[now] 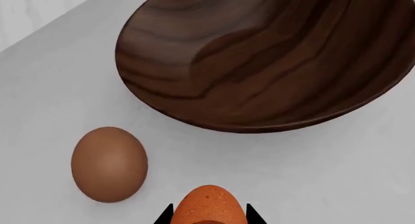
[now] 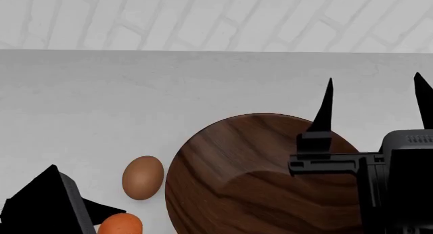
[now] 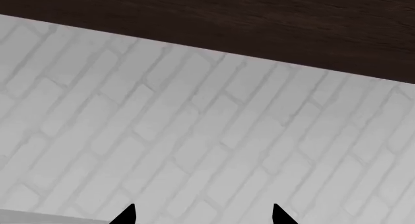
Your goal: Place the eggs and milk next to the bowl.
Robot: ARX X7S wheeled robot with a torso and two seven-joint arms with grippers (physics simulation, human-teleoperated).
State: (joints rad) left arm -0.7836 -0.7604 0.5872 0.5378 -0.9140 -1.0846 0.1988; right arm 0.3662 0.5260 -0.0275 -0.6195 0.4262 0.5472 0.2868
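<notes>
- left gripper (image 2: pixel 101 213) at the head view's lower left, clenched on the orange egg (image 1: pixel 209 204); its black fingertips (image 1: pixel 163 215) flank the egg on both sides in the left wrist view
- orange egg sits low over the white counter (image 2: pixel 101 102), near the bowl's left rim; can't tell if it touches the surface yet
- brown egg (image 2: pixel 143 177) lies loose on the counter just left of the bowl, close to the rim but apart from it, and near the held egg
- bowl (image 2: pixel 257 178) is centre-right, big dark wood, empty as far as visible
- right gripper (image 2: pixel 374 104) is raised over the bowl's right side, released, jaws spread wide and pointing up toward the brick wall (image 3: pixel 194 136), holding nothing
- milk is not in any view, location unknown
- risk: letting go before the egg is seated, so it rolls off or bumps the brown egg out of place
- risk: left fingers clip the brown egg or bowl rim on the way out, since all sit close together
- risk: right arm dropping could knock the bowl and shift both eggs
</notes>
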